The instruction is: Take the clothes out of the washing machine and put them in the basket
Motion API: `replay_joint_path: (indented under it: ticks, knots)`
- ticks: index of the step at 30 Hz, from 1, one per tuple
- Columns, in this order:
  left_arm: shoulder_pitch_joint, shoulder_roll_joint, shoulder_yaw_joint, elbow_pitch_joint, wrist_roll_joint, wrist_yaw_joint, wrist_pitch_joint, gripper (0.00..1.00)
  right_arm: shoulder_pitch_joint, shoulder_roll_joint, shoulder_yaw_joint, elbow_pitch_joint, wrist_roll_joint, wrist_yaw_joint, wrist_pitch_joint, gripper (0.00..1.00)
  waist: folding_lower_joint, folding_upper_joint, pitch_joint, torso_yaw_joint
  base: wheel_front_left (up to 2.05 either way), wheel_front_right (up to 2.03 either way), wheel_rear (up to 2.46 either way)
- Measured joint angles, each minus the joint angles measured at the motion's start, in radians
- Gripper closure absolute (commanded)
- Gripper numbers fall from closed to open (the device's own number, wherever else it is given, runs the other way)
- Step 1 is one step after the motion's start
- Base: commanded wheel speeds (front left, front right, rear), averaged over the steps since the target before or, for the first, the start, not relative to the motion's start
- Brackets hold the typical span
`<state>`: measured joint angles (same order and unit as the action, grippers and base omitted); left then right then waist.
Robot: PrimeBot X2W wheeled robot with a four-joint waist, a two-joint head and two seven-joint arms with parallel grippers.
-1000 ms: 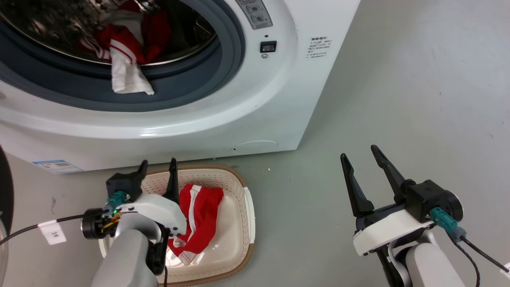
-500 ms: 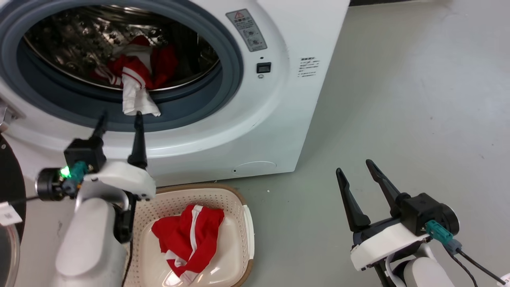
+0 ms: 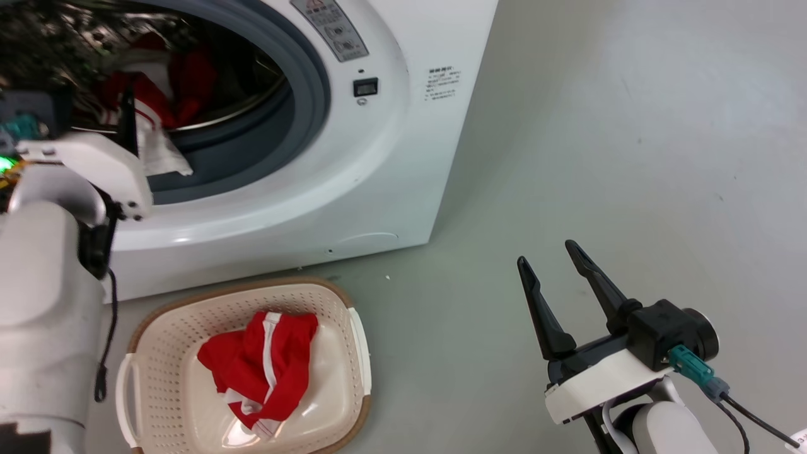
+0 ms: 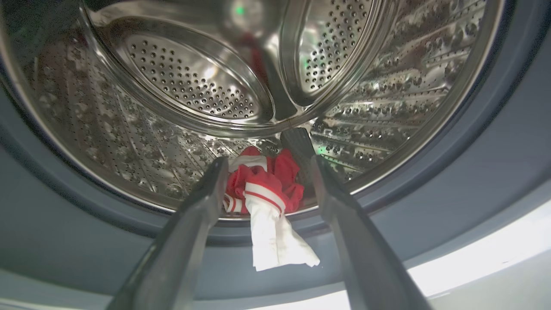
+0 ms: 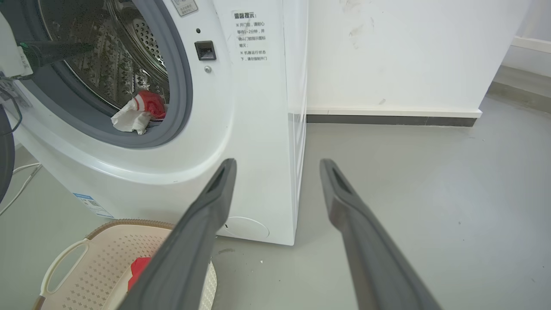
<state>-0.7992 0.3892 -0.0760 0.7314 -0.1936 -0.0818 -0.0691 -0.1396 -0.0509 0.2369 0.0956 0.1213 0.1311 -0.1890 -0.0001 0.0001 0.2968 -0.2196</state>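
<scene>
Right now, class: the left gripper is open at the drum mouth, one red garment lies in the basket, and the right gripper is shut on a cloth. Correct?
One slip: the right gripper is open and holds nothing, as the head view shows. The left gripper is open at the drum mouth; one red garment lies in the basket.

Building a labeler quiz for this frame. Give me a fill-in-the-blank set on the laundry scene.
1. The basket holds ___ red garment.
2. The drum garment's white end hangs over the grey ___ of the washing machine.
3. The left end effector, at the drum mouth, is ___.
4. The right end effector is open above the bare ___.
Missing words: one; seal; open; floor.
</scene>
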Motion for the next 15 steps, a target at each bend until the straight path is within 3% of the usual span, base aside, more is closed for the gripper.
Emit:
replay_joint_path:
  ticks: [9,15]
  knots:
    - [-0.197,0.096,-0.047,0.109,0.006,-0.034,0.183,0.0,-0.047,0.0,0.031,0.009,0.022,0.0,-0.023,0.0,0.0001,0.0,0.11,-0.051,0.0,0.0,0.0]
    - [-0.293,0.154,-0.087,0.147,0.031,-0.041,0.231,0.0,-0.081,0.0,0.049,0.027,0.04,0.0,-0.044,0.0,0.0002,0.0,0.186,-0.093,0.0,0.0,0.0]
